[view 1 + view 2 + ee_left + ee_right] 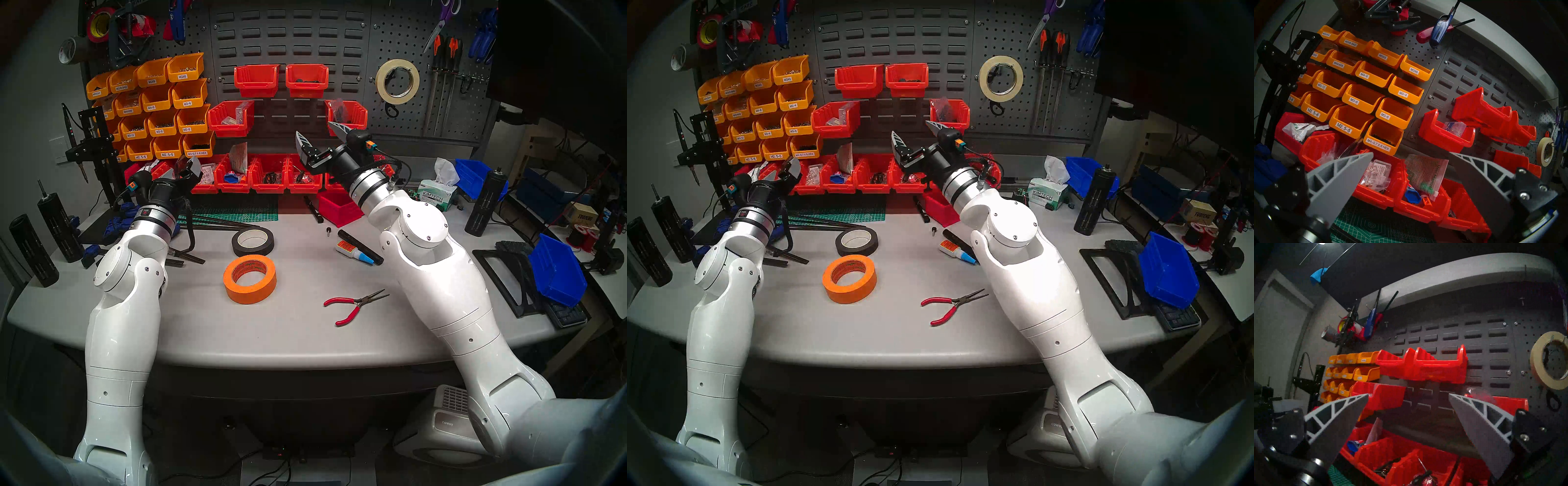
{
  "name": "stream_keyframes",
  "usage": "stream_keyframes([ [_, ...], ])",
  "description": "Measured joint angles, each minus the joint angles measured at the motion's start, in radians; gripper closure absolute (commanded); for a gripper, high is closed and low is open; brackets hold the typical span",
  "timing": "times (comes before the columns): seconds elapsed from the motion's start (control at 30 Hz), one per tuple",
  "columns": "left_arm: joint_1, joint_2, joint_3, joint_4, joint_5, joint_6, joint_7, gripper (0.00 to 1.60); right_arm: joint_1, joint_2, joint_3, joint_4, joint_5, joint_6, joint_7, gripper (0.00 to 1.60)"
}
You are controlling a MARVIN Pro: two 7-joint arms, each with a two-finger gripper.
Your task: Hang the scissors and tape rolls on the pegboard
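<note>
Currently both sets of jaws are spread wide and hold nothing: the right gripper (320,134) is raised before the red bins, the left gripper (185,169) lower at the desk's (305,332) back left. Below and between them the orange tape roll (250,279) lies flat, hole upward, seemingly slightly nearer the left arm. On the pegboard (475,112) the cream tape roll (397,81) already hangs, with black scissor loops (392,110), probably, beneath it.

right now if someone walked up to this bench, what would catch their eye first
Probably the bright orange tape roll lying flat mid-table, with the red-handled pliers to its right. Behind, a wall of yellow bins and red bins, and the cream tape roll hanging on the pegboard.
</note>
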Motion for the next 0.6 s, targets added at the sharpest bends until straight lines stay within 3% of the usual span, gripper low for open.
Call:
stream_keyframes([
  [0.23, 0.002, 0.005, -0.005, -0.005, -0.003, 0.0, 0.0, 0.0, -0.024, 0.047, -0.043, -0.078, 0.043, 0.139, 0.092, 0.0],
  [0.6, 0.014, 0.008, -0.011, -0.018, -0.008, 0.002, 0.003, 0.0, -0.006, 0.138, -0.116, -0.153, 0.098, 0.369, 0.159, 0.0],
])
